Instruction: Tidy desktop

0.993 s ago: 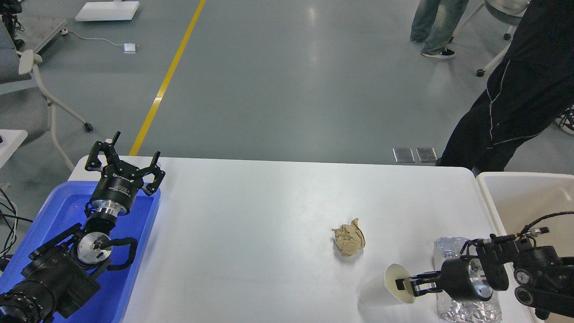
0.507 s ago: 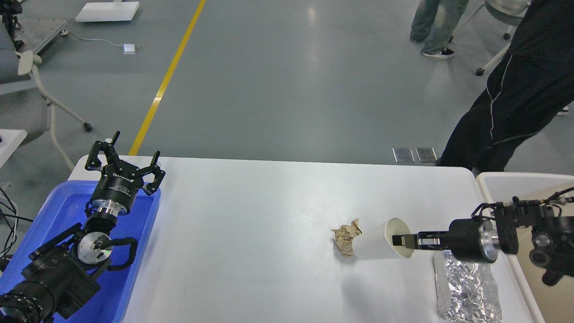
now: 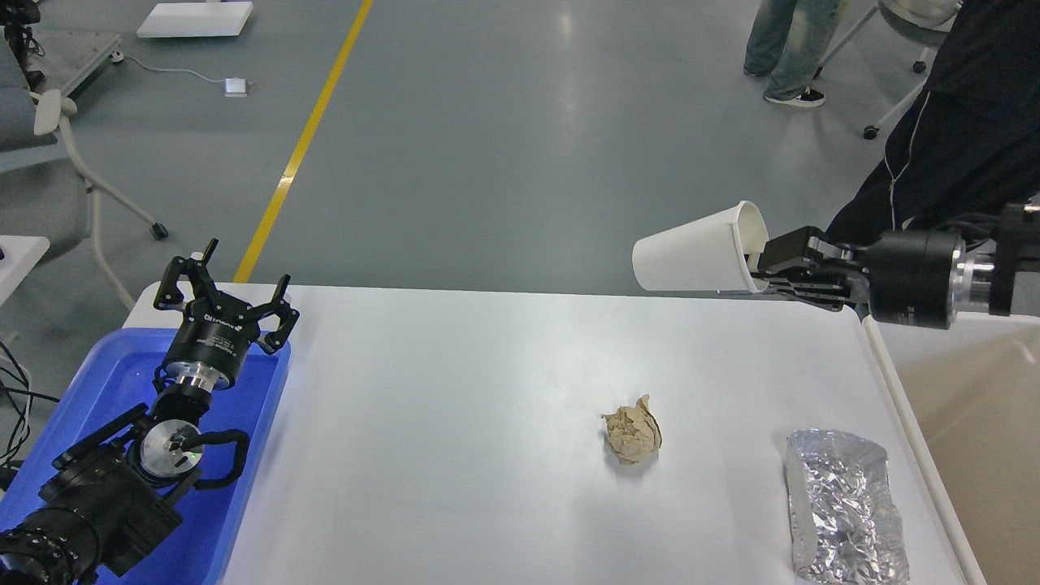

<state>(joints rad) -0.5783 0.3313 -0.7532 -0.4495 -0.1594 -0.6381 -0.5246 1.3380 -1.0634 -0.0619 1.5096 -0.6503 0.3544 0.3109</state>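
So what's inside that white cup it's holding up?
The paper cup lies sideways in the right tool, mouth turned toward it. One finger reaches inside the rim; the rest of the inside is hidden.

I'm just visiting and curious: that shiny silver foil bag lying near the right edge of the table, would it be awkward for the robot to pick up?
Probably a bit. The foil bag lies flat and wrinkled on the desktop, so it likely flops and crumples instead of holding shape. It looks empty, so probably very light. Its glossy surface may slip between fingers, and pushed, it would likely slide, not roll.
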